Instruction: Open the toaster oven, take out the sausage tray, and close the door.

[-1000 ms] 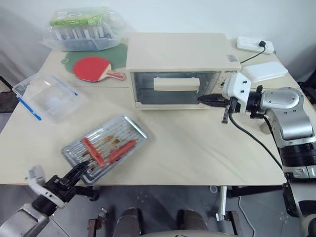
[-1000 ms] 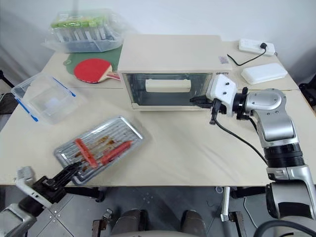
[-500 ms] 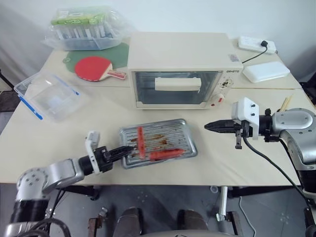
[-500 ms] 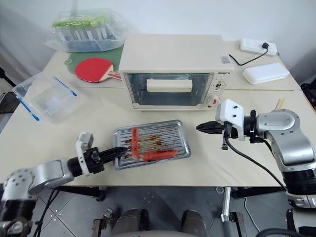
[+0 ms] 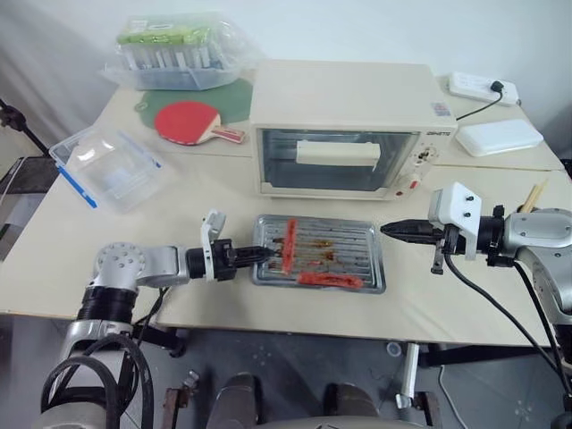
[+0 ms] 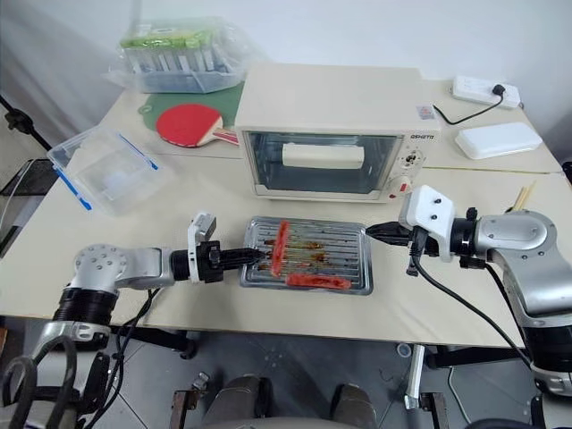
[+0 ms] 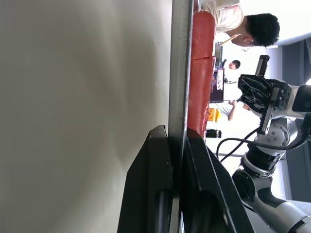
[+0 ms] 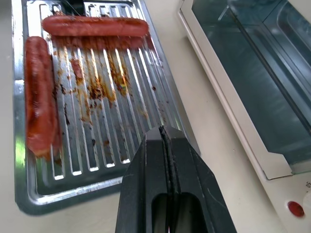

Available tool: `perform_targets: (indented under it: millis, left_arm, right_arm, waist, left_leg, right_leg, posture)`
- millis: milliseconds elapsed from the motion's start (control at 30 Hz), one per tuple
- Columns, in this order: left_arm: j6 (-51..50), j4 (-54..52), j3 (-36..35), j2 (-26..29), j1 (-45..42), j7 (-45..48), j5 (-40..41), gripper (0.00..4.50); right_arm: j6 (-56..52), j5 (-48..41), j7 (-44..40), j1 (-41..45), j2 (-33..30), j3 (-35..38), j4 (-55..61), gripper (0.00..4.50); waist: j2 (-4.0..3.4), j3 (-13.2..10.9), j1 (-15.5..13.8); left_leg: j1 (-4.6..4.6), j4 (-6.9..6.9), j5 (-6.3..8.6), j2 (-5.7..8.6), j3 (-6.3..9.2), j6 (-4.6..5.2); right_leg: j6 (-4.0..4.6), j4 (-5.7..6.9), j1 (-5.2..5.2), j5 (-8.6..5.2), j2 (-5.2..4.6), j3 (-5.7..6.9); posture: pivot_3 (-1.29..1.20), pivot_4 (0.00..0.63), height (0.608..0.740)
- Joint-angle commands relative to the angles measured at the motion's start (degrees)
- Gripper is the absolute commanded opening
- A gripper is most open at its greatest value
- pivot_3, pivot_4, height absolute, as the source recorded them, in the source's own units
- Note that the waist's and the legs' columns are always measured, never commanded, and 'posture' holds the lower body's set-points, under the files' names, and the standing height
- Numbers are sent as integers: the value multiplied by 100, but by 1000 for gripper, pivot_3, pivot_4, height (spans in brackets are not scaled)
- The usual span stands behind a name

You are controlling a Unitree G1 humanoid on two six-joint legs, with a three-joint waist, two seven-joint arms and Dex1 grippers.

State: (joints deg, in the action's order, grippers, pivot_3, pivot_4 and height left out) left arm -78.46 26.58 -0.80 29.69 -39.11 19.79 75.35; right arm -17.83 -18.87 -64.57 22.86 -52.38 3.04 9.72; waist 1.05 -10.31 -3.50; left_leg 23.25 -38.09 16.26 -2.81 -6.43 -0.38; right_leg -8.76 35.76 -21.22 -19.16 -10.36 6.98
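Observation:
The cream-white toaster oven [image 5: 349, 107] stands at the back middle of the table. Its glass door [image 5: 335, 161] is shut, handle [image 5: 338, 154] level. In front of it lies the silver sausage tray [image 5: 357, 255] with two red sausages [image 5: 289, 247]. My left gripper [image 5: 256, 256] is shut on the tray's left rim; in the left wrist view its fingers [image 7: 160, 160] clamp the thin metal edge [image 7: 179, 73] beside a sausage [image 7: 202, 58]. My right gripper [image 5: 393, 230] is shut and empty, hovering just off the tray's right end [image 8: 97, 184], between tray and oven front [image 8: 243, 73].
A clear plastic box with blue clips [image 5: 107, 165] sits at the left. A red paddle [image 5: 188, 121] on a green mat and a bag of packs [image 5: 183, 49] lie behind it. A power strip [image 5: 483, 87], a white flat case [image 5: 500, 136] and chopsticks [image 5: 534, 195] lie at the right. People [image 7: 252, 29] stand in the background.
My left gripper has dragged the tray from the table's front left to the middle before the oven, turning it level. The right gripper pulled back from the oven's front and sank.

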Motion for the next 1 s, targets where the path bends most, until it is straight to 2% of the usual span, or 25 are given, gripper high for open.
perform_targets:
  millis: [33, 67, 100, 333, 467, 567, 767, 867, 933, 1000]
  left_arm:
    - [-22, 499, 244, -326, -107, 345, -783, 0]
    - [-10, 559, 237, -377, -179, 434, -959, 643]
    - [-2, 601, 223, -416, -231, 524, -1114, 785]
    - [-157, 749, -143, -477, -474, 776, -1829, 2729]
    - [-223, 577, -323, -202, -406, 852, -2102, 3789]
    - [-369, 149, -402, 250, -228, 1023, -2174, 4485]
    - [68, -631, -275, 1351, 101, 1673, -2520, 4485]
    - [778, -1100, -246, 1808, 333, 2226, -2801, 4485]
    - [1923, -1477, -305, 2002, 643, 2714, -3214, 4500]
    - [2924, -1656, -535, 1939, 884, 3073, -3451, 4500]
  right_arm:
    - [22, 19, 68, -10, -145, 216, 174, 23]
    - [38, 27, 68, -9, -154, 206, 165, 0]
    - [50, 34, 69, -9, -159, 197, 159, 0]
    - [99, 58, 33, 54, -169, 172, 58, 0]
    - [155, 105, -16, 65, -163, 147, -5, 0]
    - [201, 132, -117, 60, -183, 119, -90, 0]
    - [519, 225, -217, 239, -92, 66, -577, 0]
    - [604, 105, -461, 243, -98, 52, -780, 0]
    - [686, 21, -693, 231, -113, 46, -924, 583]
    - [777, -7, -847, 268, -100, 47, -1081, 1198]
  waist:
    - [-9, 5, -10]
    - [-11, 7, -10]
    - [-11, 7, -10]
    - [-11, 6, 12]
    - [-11, 7, 61]
    - [-10, 6, 157]
    - [-9, 6, 419]
    - [-9, 5, 469]
    - [-9, 3, 485]
    - [-8, 2, 482]
  left_leg:
    - [-2, 0, 0, 1, 1, 0]
    - [-2, 0, 0, 1, 1, 1]
    - [-4, 0, 0, 1, 1, 1]
    - [-3, 3, 0, 1, 4, 1]
    - [-4, 3, 0, 0, 5, 1]
    - [-7, 4, -1, -3, 5, 0]
    - [-10, 36, -6, -12, -15, -8]
    - [-13, 50, -7, -13, -24, -11]
    - [-11, 57, -7, -12, -27, -10]
    - [-10, 64, -7, -11, -31, -10]
  right_leg:
    - [-1, -1, 4, 0, 0, 1]
    - [-2, -2, 5, 1, 0, 1]
    - [-3, -1, 7, 2, 0, 1]
    - [-4, -1, 6, 2, 0, 4]
    - [-4, 1, 7, 2, 0, 5]
    - [-4, 5, 5, 2, 2, 5]
    - [-1, 7, -21, 0, 8, -9]
    - [2, 5, -30, -2, 9, -15]
    - [2, -3, -31, -2, 8, -15]
    - [2, -13, -32, -1, 8, -15]
  posture:
    - [0, 150, 740]
    - [0, 150, 740]
    - [0, 150, 740]
    - [0, 150, 740]
    - [0, 150, 740]
    - [0, 150, 740]
    - [0, 150, 740]
    - [0, 150, 740]
    - [0, 150, 740]
    - [0, 150, 740]
